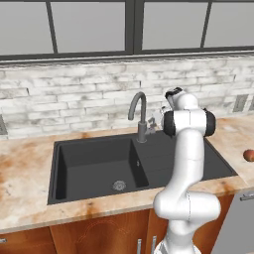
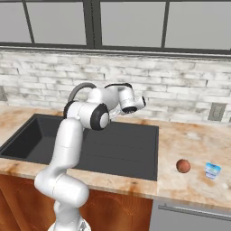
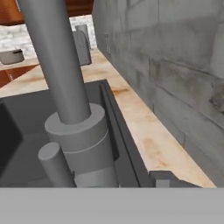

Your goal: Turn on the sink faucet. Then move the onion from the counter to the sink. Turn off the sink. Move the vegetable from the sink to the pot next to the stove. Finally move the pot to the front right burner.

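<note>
The faucet [image 1: 139, 115] is a dark grey gooseneck with a tall arched spout, standing at the sink's [image 1: 94, 158] back rim at about 12 o'clock from the drain [image 1: 119, 185]; in the hand view its thick column [image 3: 54, 61] rises from a round collar, with a short lever stub [image 3: 54, 164] at 7 o'clock of that base. The gripper [image 2: 143, 102] sits close to the right of the faucet by the brick wall [image 1: 74, 99], and I cannot tell whether its fingers are apart or together. The small round reddish-orange onion [image 2: 182, 166] lies on the beige blotched counter [image 2: 194, 140] at 3 o'clock of the sink, just beside a small blue-and-white packet [image 2: 212, 170] whose print is too small to read.
</note>
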